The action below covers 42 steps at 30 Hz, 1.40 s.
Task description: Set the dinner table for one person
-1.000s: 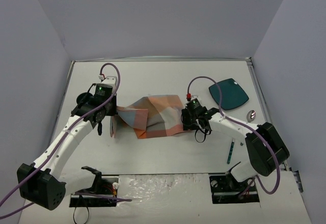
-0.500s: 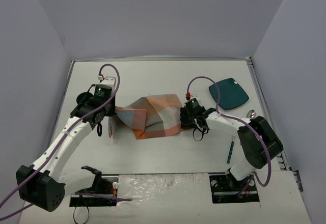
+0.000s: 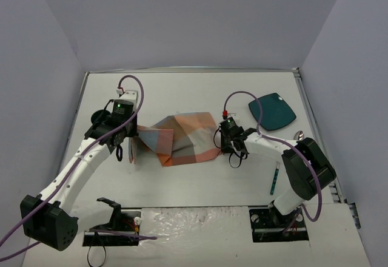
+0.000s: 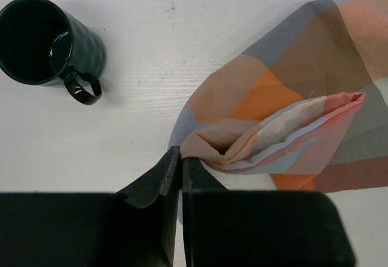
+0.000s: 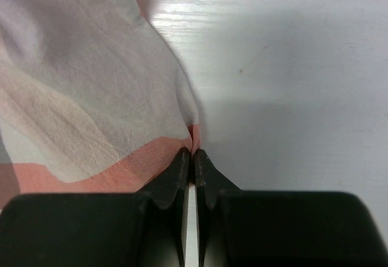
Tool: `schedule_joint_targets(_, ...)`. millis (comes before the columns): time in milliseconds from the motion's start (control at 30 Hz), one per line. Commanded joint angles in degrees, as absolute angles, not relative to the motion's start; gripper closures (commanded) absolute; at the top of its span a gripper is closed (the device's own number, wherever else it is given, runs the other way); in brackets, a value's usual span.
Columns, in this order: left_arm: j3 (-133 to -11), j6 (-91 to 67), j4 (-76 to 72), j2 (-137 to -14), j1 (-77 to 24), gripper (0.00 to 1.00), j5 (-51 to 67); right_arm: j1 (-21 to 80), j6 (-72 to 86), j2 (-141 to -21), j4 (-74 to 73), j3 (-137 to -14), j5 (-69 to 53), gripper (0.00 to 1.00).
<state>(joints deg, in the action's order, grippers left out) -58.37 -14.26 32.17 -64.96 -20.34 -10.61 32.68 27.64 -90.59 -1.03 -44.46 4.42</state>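
As left pincer (image 4: 181,161) clamps placemat (image 4: 291,97) | right pincer (image 5: 193,158) clamps it too | mug (image 4: 48,42) upright on dinner table (image 4: 182,24)

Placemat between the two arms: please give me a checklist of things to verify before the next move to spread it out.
1. Left fingers shut on placemat corner: ok.
2. Right fingers shut on its other side: ok.
3. Placemat lying flat: not ok, folded and bunched.
4. Mug apart from placemat: ok.
5. Plate apart from placemat: ok.
6. Held corners lifted off the dinner table: left one ok, right one cannot tell.
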Motion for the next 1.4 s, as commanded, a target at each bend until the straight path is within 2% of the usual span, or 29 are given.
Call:
schedule_joint_targets(0,-64.19,-10.92,24.30,-68.26,-19.43,1.00,-12.04,29.32,26.73,-88.97,-9.47,-45.95,10.44,1.00)
schedule_joint_targets(233,-71.74,-5.42,16.81,-75.11,-18.17,1.00,-13.76,25.16,25.49,-85.51,-10.89,-46.67,10.68,1.00)
schedule_joint_targets(367,-70.95,-3.89,11.80,-75.30,-17.93,0.98,-14.87,25.22,25.52,-84.56,-10.90,-46.11,8.89,1.00)
schedule_joint_targets(433,-68.59,-4.70,11.54,-73.80,-17.93,0.89,-15.33,25.22,25.66,-83.22,-10.89,-45.59,8.61,1.00)
schedule_joint_targets(567,-60.12,-13.35,15.65,-68.75,-17.92,0.51,-18.43,25.48,25.33,-81.51,-10.57,-44.58,7.59,1.00)
schedule_joint_targets(633,-57.02,-17.34,19.27,-66.58,-17.92,0.38,-19.66,25.41,25.14,-81.04,-10.29,-44.39,7.26,1.00)
schedule_joint_targets(733,-55.34,-24.22,22.85,-62.85,-17.91,0.26,-19.56,25.63,25.05,-81.12,-10.00,-44.46,6.89,1.00)
schedule_joint_targets(833,-55.79,-30.45,23.60,-61.68,-18.09,0.21,-14.93,25.69,24.95,-81.63,-9.37,-44.49,6.21,1.00)
schedule_joint_targets(933,-57.20,-38.35,23.88,-62.32,-19.02,0.13,-9.41,25.85,24.86,-82.49,-8.66,-44.57,5.61,1.00)
schedule_joint_targets(1000,-60.40,-42.09,25.39,-67.61,-21.37,0.04,-10.21,25.93,24.96,-83.23,-8.08,-44.73,5.27,1.00)
schedule_joint_targets(1367,-89.38,-34.68,34.32,-99.85,-34.77,0.03,-25.49,26.13,24.65,-84.04,-6.44,-44.01,4.59,1.00)
